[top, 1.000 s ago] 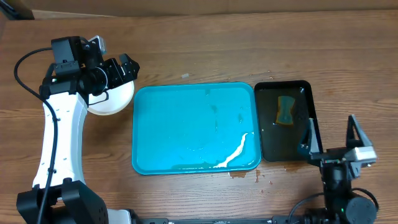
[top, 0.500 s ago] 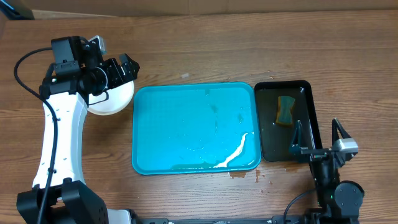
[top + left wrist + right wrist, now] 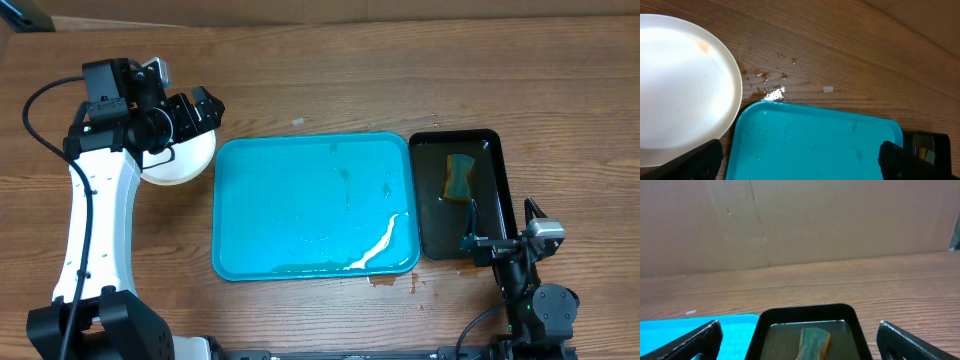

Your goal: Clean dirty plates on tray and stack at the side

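Observation:
The turquoise tray (image 3: 300, 170) lies mid-table, wet, with no plates on it. To its left a white plate (image 3: 192, 165) rests on the wood, partly hidden under my left gripper (image 3: 192, 112), which hangs open above it. In the left wrist view the plate (image 3: 680, 90) fills the left side and has a small brown smear near its far rim. The tray (image 3: 815, 140) lies to the right of my open left gripper. My right gripper (image 3: 503, 232) is open at the front right, by the black tray's near end, holding nothing.
A narrow black tray (image 3: 490, 140) of murky water holds a green-and-yellow sponge (image 3: 459, 177) right of the blue tray. White foam (image 3: 378, 245) streaks the blue tray's front right. Brown drips (image 3: 395, 282) and crumbs (image 3: 765, 80) mark the wood. A cardboard wall (image 3: 790, 220) stands behind.
My right gripper has drawn in to the left and turned, and now sits by the black tray's near end. The left arm and the plate have not moved.

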